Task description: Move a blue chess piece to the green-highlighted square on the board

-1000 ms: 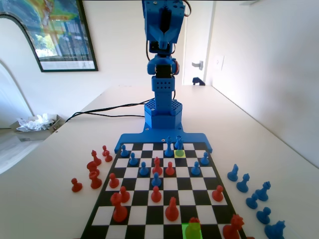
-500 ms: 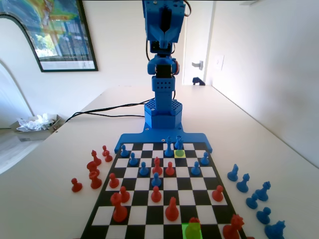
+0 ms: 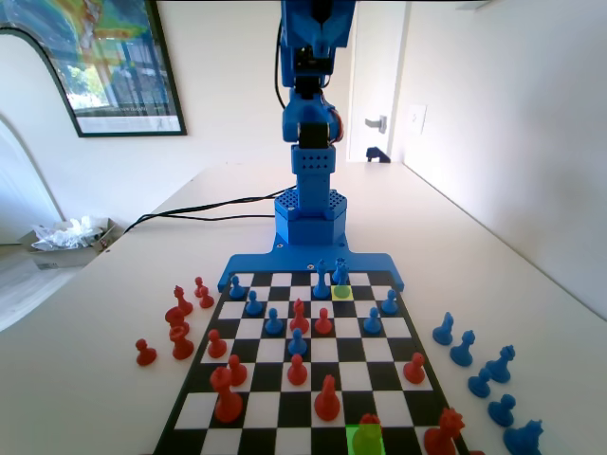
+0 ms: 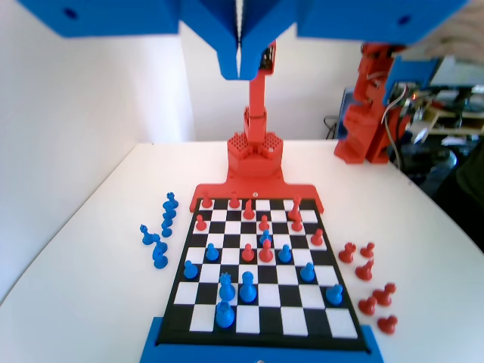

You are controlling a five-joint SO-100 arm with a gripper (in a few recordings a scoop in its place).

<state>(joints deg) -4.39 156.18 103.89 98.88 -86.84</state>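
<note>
Fingers (image 4: 240, 60) of my gripper (image 4: 240, 69) hang pressed together, grasping nothing, high above the board (image 4: 261, 325). Nearest in the wrist view, the blue chess piece (image 4: 225, 285) stands on a near-row square. Nearest in the overhead view lies the green-highlighted square (image 3: 365, 440), partly under a red piece (image 3: 370, 421).

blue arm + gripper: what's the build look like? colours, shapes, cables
All-blue plastic arm: stacked boxy segments on a hexagonal base perforated with small holes, a dotted block above it. Dark cables run along the upper links; black cables trail from the base across the table. In the wrist view the gripper shows two flat blue jaws meeting at a thin seam.
</note>
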